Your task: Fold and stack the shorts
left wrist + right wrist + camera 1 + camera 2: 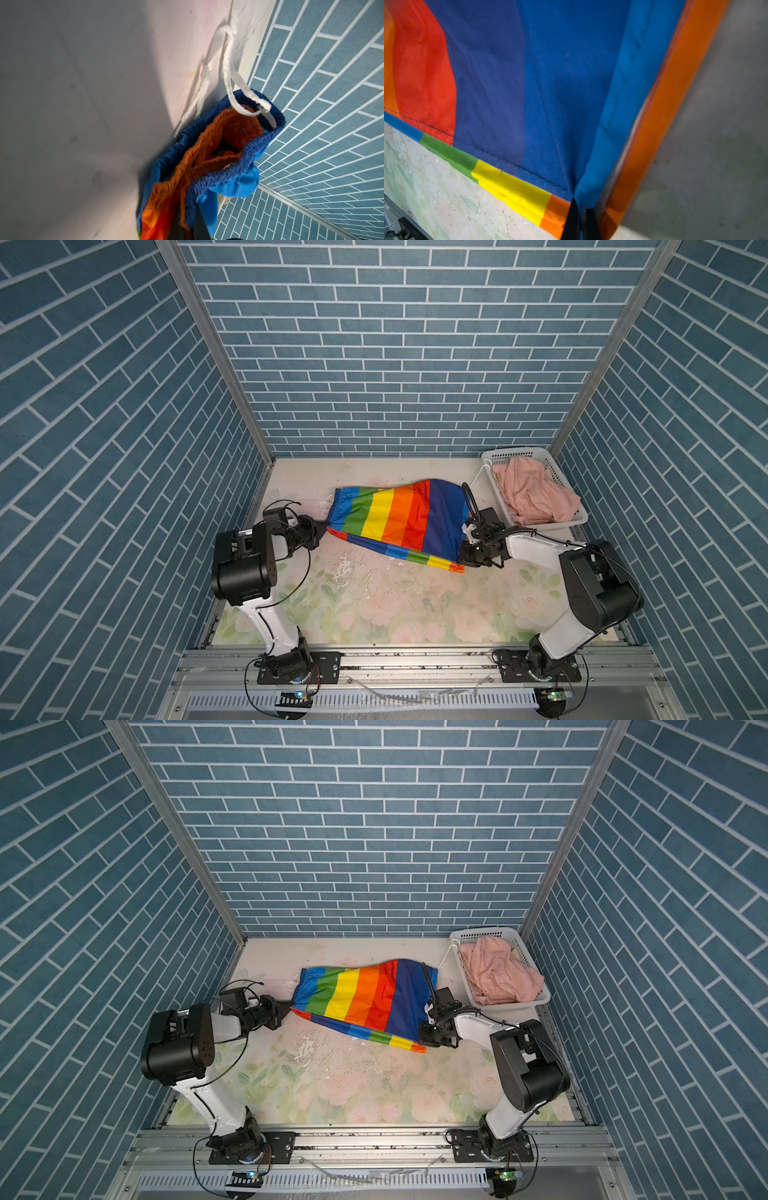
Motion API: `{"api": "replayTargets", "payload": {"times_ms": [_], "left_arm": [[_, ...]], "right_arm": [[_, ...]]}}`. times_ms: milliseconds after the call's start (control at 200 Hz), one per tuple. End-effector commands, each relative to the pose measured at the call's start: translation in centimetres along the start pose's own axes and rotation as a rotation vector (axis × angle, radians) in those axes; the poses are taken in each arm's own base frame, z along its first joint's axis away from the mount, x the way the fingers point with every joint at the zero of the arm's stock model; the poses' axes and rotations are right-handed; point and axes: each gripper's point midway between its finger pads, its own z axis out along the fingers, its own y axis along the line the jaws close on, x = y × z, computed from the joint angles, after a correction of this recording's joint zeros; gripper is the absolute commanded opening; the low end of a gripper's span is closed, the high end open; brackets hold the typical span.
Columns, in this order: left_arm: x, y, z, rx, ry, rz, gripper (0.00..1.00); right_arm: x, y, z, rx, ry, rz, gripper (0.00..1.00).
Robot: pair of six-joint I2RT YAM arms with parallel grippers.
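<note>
Two shorts show: one rainbow-striped pair (399,522) stretched over the middle of the table (374,605), and one pink pair (532,493) heaped in the one white basket (515,454) at the far right. The left gripper (324,529) is pinched tight on the rainbow waistband's end, and the right gripper (462,559) on a hem corner.

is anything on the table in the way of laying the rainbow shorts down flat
Nothing visible. The rainbow shorts hang stretched between the left gripper and right gripper, both shut on them, and the table in front holds no objects. The basket with the pink shorts sits to their right, at the back corner.
</note>
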Motion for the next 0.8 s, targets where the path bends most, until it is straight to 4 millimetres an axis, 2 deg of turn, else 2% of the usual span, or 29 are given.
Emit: {"api": "replayTargets", "payload": {"times_ms": [0,65,150,285,385,485,515,530,580,605,660,725,795], "left_arm": [[-1.2,2.5,-0.4,-0.06,-0.038,-0.021,0.01],[-1.2,2.9,-0.5,-0.08,-0.04,-0.022,0.13],[-1.2,2.5,-0.6,-0.08,-0.041,-0.008,0.16],[-1.3,0.5,-1.3,-0.074,-0.05,0.049,0.5],[-1.3,-1.3,-2.6,-0.132,-0.072,0.159,0.78],[-2.2,-4.1,-5.2,-0.258,-0.16,0.345,0.88],[-2.4,-4.7,-6.1,-0.315,-0.199,0.402,0.96],[-2.4,-5.4,-6.4,-0.332,-0.217,0.438,0.99],[-1.8,-7.7,-6.7,-0.363,-0.24,0.55,1.0],[-1.2,-9.1,-6.4,-0.352,-0.231,0.599,1.0],[1.4,-12.2,-4.2,-0.271,-0.156,0.661,1.0],[5.1,-15.0,-0.3,-0.145,-0.029,0.679,1.0],[9.0,-16.6,4.3,-0.063,0.105,0.675,1.0]], "right_arm": [[0.8,-1.0,0.1,0.029,0.001,0.038,0.0],[1.3,-1.0,0.4,0.02,0.008,0.046,0.02],[1.8,-1.1,0.7,0.007,0.009,0.054,0.1],[1.5,-0.2,-0.3,-0.024,-0.015,0.036,0.3],[0.8,0.9,-2.5,-0.045,-0.056,0.0,0.54],[-0.2,1.8,-5.2,-0.025,-0.102,-0.04,0.85],[-0.7,1.9,-6.1,-0.013,-0.123,-0.05,0.97],[-1.0,1.9,-6.5,-0.008,-0.134,-0.054,0.98],[-2.1,2.2,-7.7,-0.002,-0.17,-0.059,0.99],[-2.8,2.4,-8.2,-0.004,-0.188,-0.055,0.98],[-4.5,3.1,-8.9,-0.023,-0.224,-0.046,0.99],[-7.0,4.8,-9.1,-0.077,-0.257,-0.045,0.99],[-9.8,7.1,-8.5,-0.168,-0.281,-0.03,0.99]]}}
